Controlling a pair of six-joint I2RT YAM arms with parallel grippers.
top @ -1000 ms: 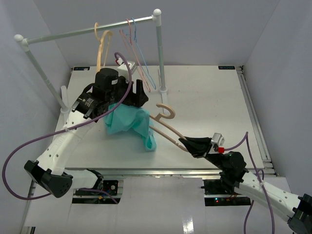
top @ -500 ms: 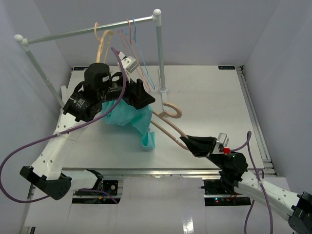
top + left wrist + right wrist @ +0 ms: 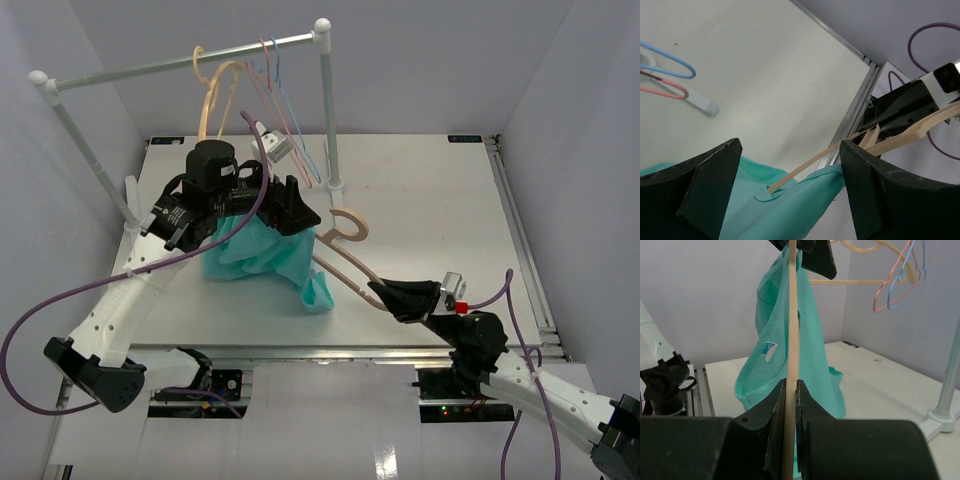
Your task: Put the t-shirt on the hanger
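Note:
The teal-green t-shirt (image 3: 250, 255) hangs bunched under my left gripper (image 3: 295, 212), its lower end above the table. In the left wrist view the jaws of that gripper (image 3: 787, 145) stand wide apart; the t-shirt (image 3: 795, 215) lies between them and reaches the right finger (image 3: 880, 190). One thin arm of the pinkish-tan hanger (image 3: 810, 162) pokes into a fold of the cloth. My right gripper (image 3: 385, 293) is shut on the hanger (image 3: 350, 265), whose hook points toward the rack. In the right wrist view the jaws of that gripper (image 3: 790, 382) pinch the hanger (image 3: 792, 315) with the t-shirt (image 3: 815, 340) draped behind it.
A white rack rail (image 3: 180, 62) crosses the back, with its post (image 3: 328, 110) near the table's middle. A thicker yellow-tan hanger (image 3: 212, 100) and thin pink and blue hangers (image 3: 280, 90) hang on it. Walls close in on both sides.
My left gripper rose and swung right toward the hanger with the t-shirt, then dipped a little. The cloth now hangs lower and wider. The right gripper shifted the hanger slightly.

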